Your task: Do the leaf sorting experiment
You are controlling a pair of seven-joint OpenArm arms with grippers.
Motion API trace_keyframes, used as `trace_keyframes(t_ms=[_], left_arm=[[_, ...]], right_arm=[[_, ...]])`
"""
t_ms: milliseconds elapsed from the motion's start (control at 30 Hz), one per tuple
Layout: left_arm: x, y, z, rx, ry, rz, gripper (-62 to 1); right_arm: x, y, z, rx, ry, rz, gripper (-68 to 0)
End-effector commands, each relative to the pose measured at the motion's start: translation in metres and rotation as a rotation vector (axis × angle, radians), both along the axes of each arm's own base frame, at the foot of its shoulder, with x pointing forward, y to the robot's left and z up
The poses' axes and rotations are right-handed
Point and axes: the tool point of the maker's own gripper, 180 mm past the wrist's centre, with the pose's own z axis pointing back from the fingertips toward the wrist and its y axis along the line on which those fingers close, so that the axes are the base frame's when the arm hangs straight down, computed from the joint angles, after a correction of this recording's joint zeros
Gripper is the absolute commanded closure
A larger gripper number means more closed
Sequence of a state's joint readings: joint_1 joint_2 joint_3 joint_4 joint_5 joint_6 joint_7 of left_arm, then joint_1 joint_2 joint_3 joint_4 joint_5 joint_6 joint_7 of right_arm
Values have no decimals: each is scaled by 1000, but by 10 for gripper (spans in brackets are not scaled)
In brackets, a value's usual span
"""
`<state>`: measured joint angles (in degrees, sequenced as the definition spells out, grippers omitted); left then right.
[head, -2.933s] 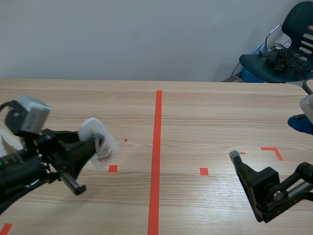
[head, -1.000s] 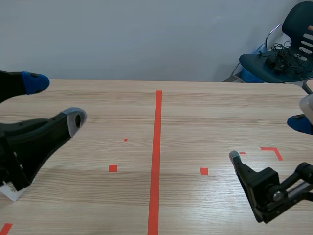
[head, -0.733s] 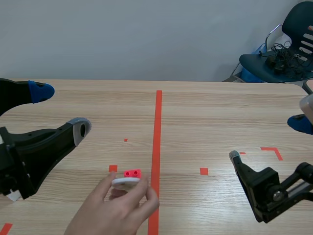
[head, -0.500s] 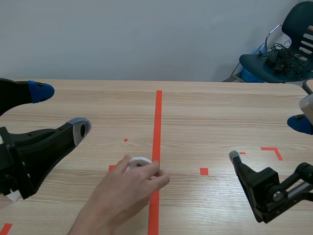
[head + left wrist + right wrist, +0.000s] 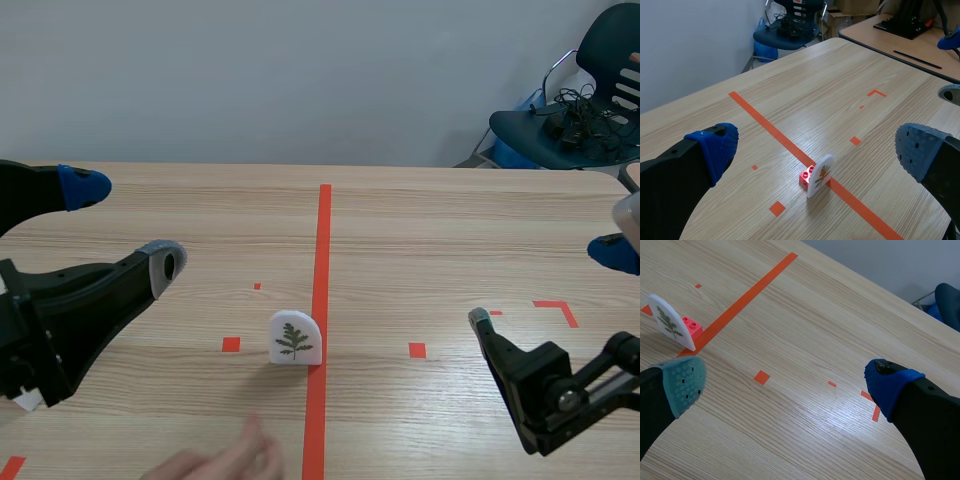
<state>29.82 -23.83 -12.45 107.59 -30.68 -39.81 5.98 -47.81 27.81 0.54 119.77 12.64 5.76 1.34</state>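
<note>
Leaf card (image 5: 296, 337), arched, white, stands against studded red brick (image 5: 806, 176); end effectors (image 5: 817, 147) (image 5: 786, 381) apart.

Leaf card (image 5: 296, 338) stands upright on the table (image 5: 450, 220), leaf print facing the camera, at the left edge of the centre tape line. Left gripper (image 5: 120, 225) is well left of the card, fingers wide apart. A person's hand (image 5: 215, 464) lies blurred at the near edge, apart from the card.

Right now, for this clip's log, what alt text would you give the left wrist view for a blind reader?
A white arched leaf card stands upright with a red brick at its base, beside the orange tape line on a wooden table. The left gripper is open and holds nothing, with the card ahead of it.
</note>
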Motion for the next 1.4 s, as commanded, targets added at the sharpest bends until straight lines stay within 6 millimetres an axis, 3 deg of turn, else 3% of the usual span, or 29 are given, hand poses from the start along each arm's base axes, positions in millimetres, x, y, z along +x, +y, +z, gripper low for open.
trace_keyframes(t_ms=[0,267,567,767,967,1167,1367], left_arm=[[2,2,6,-21,-16,7,-623],[-4,-5,-17,92,16,-28,-623],[-36,-48,-78,79,144,-174,-623],[-8,-48,-124,106,175,-73,-623],[26,-50,-150,101,149,-20,-623],[35,-76,-164,120,118,-77,-623],[52,-84,-168,128,94,-32,-618]], right_arm=[[4,3,13,8,-41,13,-679],[4,4,13,9,-41,13,-679],[4,4,13,9,-41,13,-679],[4,3,13,8,-41,13,-679],[4,4,13,9,-41,13,-679],[4,4,13,9,-42,13,-679],[4,4,13,9,-42,13,-679]])
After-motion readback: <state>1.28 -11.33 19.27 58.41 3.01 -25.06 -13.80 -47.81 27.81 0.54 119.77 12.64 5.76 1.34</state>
